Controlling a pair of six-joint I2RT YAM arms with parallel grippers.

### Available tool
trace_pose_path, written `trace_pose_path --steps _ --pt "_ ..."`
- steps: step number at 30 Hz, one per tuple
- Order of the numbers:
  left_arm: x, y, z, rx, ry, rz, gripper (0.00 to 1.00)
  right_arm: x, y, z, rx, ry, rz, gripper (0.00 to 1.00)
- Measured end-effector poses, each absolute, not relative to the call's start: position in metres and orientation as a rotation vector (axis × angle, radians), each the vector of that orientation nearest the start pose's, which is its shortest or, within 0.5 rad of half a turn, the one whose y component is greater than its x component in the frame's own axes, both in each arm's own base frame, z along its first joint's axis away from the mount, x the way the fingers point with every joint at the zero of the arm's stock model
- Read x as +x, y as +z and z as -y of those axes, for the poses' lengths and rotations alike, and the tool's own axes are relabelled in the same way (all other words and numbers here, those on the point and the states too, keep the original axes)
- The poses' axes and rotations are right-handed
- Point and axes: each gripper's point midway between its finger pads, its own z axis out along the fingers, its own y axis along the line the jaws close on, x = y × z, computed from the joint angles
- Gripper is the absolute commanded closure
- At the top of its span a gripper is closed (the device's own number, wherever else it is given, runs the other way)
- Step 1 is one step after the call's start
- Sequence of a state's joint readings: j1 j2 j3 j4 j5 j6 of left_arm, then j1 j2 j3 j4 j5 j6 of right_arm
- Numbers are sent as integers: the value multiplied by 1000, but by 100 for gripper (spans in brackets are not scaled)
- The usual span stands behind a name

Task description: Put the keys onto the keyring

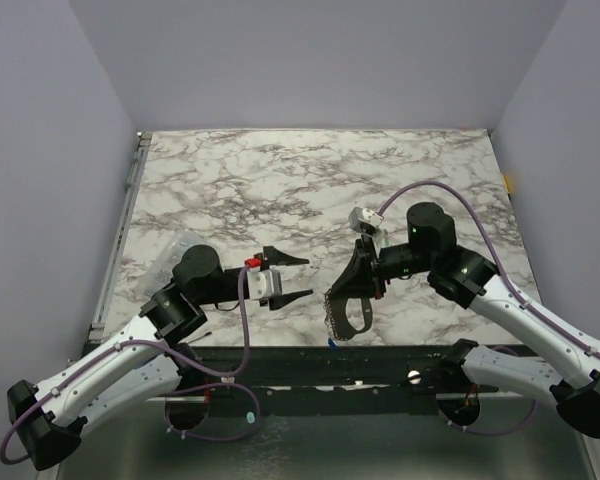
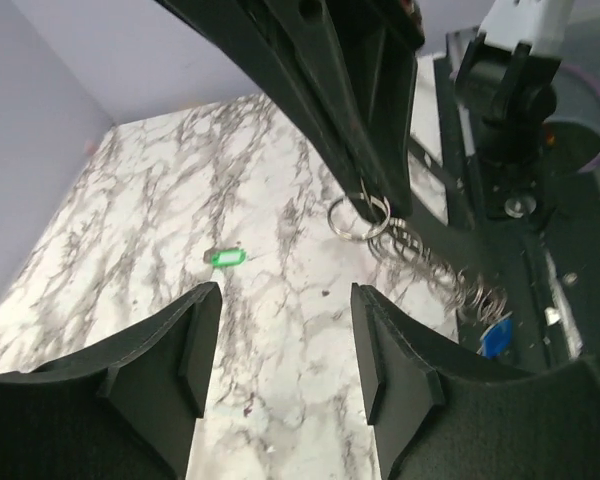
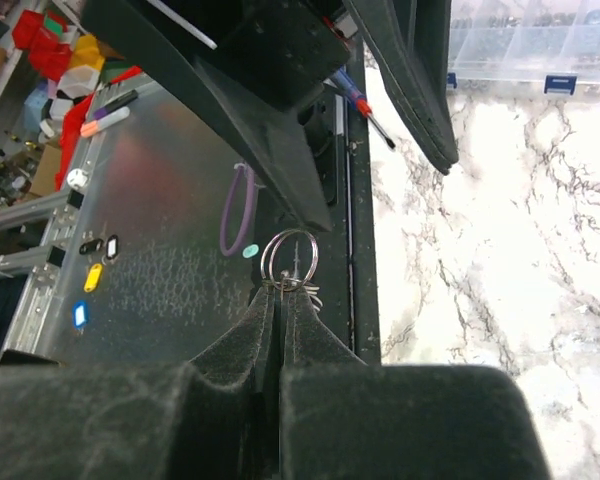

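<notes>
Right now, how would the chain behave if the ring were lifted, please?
Probably floppy: the chain sags loosely from the ring. It would likely swing, perhaps tugging the blue key near its end.

2 keys: 1 green key (image 2: 226, 258), 1 blue key (image 2: 495, 338). 1 keyring (image 2: 360, 216) with 1 beaded chain (image 2: 442, 272). 2 grippers: left gripper (image 1: 308, 277), right gripper (image 1: 336, 296). 1 clear box (image 1: 168, 250). 1 marble table (image 1: 280, 180).

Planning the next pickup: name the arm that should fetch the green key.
Left. The left gripper is open and empty, green key in its view; the right gripper is shut on the keyring.
</notes>
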State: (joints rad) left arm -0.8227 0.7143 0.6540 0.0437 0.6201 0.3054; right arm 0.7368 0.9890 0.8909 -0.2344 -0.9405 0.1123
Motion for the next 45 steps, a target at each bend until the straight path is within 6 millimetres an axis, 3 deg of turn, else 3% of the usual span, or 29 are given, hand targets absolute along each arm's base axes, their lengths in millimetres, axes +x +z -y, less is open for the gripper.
trace_pose_path --steps 5,7,13,19,45 --pt "136 262 269 1333 -757 -1002 49 103 273 -292 -1208 1490 -1641 99" --pt "137 260 269 1348 -724 -968 52 100 272 -292 -1200 1519 -1650 99" --pt "136 271 269 1357 -655 -844 60 92 279 -294 -1191 1606 -1634 99" --pt "133 275 273 1377 -621 -757 60 92 287 -300 -1188 1666 -1606 99" --pt "120 276 278 1425 -562 -595 71 103 266 -316 -1138 1782 -1751 99"
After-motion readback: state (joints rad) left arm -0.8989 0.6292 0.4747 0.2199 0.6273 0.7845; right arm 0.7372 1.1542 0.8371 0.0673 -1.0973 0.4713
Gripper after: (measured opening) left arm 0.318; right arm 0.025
